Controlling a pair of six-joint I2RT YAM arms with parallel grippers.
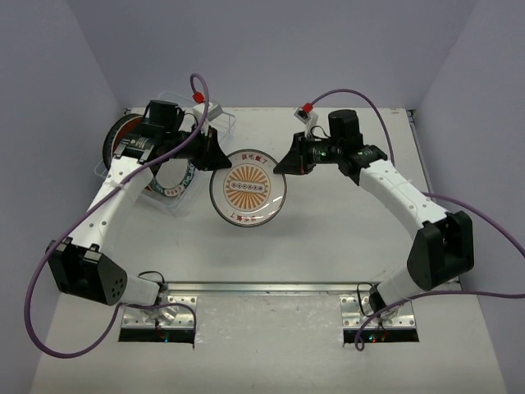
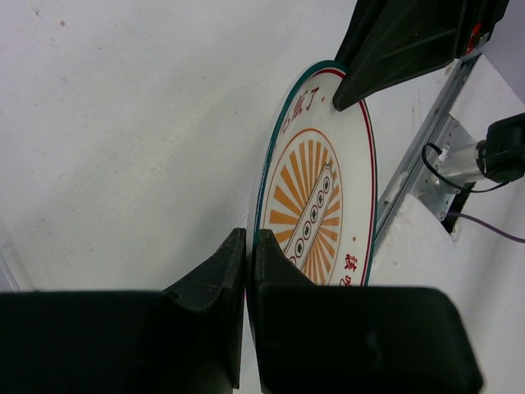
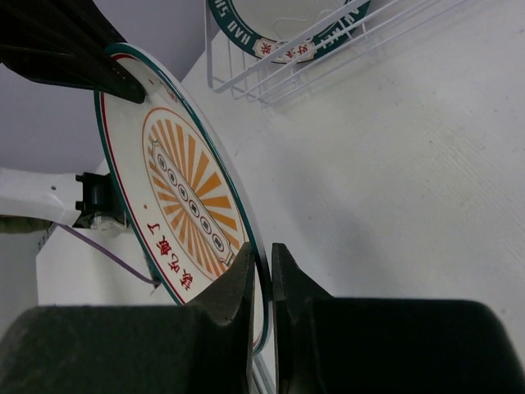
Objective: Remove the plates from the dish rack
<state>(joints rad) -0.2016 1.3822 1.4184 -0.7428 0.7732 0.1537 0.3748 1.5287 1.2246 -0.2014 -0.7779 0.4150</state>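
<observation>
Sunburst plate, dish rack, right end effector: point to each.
sunburst plate (image 1: 248,190), top external view, its orange centre.
dish rack (image 1: 220,123), top external view, far right rim corner.
right end effector (image 3: 262,256), right wrist view, between fingertips pinching plate rim.

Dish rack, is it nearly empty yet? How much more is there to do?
Not nearly. No plate lies set down on the table yet. One sunburst plate is out, pinched at opposite rims by the left gripper and right gripper. At least two wait in the dish rack: a teal-ringed plate and a dark plate.
</observation>
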